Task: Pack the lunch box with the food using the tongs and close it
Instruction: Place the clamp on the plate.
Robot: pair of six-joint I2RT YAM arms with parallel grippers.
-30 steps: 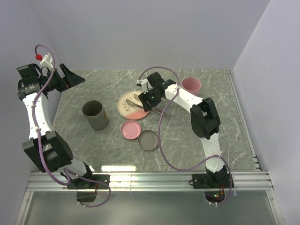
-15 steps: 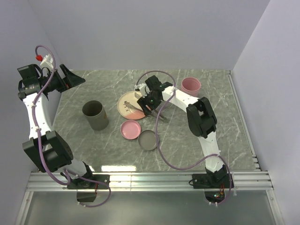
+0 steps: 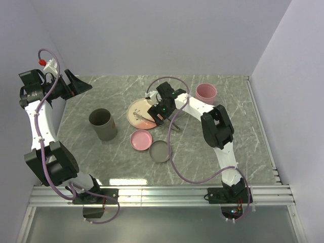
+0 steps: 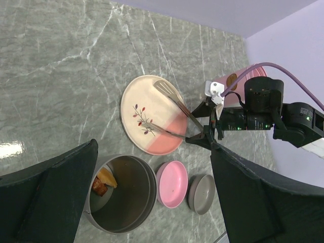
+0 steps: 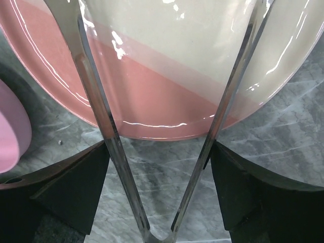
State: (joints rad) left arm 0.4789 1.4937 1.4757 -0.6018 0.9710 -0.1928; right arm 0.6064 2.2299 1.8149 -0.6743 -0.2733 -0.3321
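My right tool clasps the tongs near their hinge, both arms sprung wide against my fingers, tips on the pink-and-cream plate. My left tool is released. Some food sits inside the lunch box.

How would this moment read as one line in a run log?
right fingers: around tongs, touching both arms | tongs tips: on plate | left fingers: open, empty | food: in grey tin

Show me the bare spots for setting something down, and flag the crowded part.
Free: the stretch between the right arm and the side rail; the back strip behind the plate. Crowded: mid-table, where pink dish, grey dish, tongs and right gripper bunch.
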